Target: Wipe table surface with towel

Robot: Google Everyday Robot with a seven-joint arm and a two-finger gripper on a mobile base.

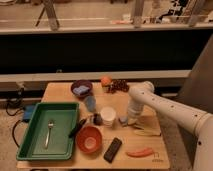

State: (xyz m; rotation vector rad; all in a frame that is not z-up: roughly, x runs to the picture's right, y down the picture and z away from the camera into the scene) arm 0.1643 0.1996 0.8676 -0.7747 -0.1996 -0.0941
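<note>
Honestly I can't pick out a towel anywhere for sure. The gripper [124, 120] is down low over the table [59, 93], right of centre, just beside the white cup [108, 116], and there's a small pale bluish bit right at its tip. That might be cloth, but I wouldn't bet on it. The gripper is closed, but I also can't tell whether it's holding something.

The only other candidate is the blue lump [82, 90] in the purple bowl [74, 85] at the far side, and that looks more like a sponge to me.

Assuming it really is a towel: light, floppy and not fragile at all. It'll bunch up and drag instead of sliding flat, so I'd pinch a thick fold near the middle rather than a thin edge, then press down so it stays spread under the wrist.

The bigger headache is the clutter. There's a blue cup [90, 103], a red bowl [81, 136], a black slab [112, 149], a carrot [139, 152] near the front edge and a yellowish thing [146, 132] just right of the gripper. The green tray [50, 105] holding a fork [49, 131] takes up the left, with an orange [105, 80] and grapes [119, 86] at the far side. Bare wood is scarce, so short strokes, or something gets knocked over.
</note>
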